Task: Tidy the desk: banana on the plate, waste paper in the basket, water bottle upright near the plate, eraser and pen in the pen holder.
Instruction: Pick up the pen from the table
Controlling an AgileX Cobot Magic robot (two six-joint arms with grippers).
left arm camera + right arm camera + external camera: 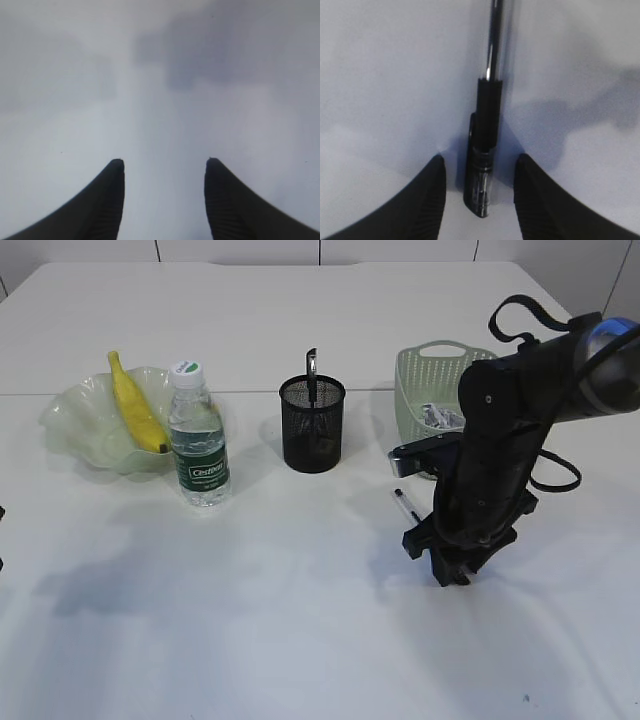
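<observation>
A black pen [487,100] lies on the white desk [300,580], and its clear end sits between the fingertips of my right gripper [480,157]. The jaws are open, with a gap on each side of the pen. In the exterior view this gripper [455,575] points down at the desk, and the pen [405,503] pokes out to its left. My left gripper [164,162] is open over bare desk. The banana [135,405] lies in the plate [75,415]. Upright beside the plate stands the water bottle [198,435]. Waste paper [440,417] rests in the basket [425,375]. The eraser is out of view.
The black mesh pen holder [312,425] stands mid-desk between the bottle and the basket, with a dark pen-like stick [312,365] rising from it. My right arm [520,410] leans in front of the basket.
</observation>
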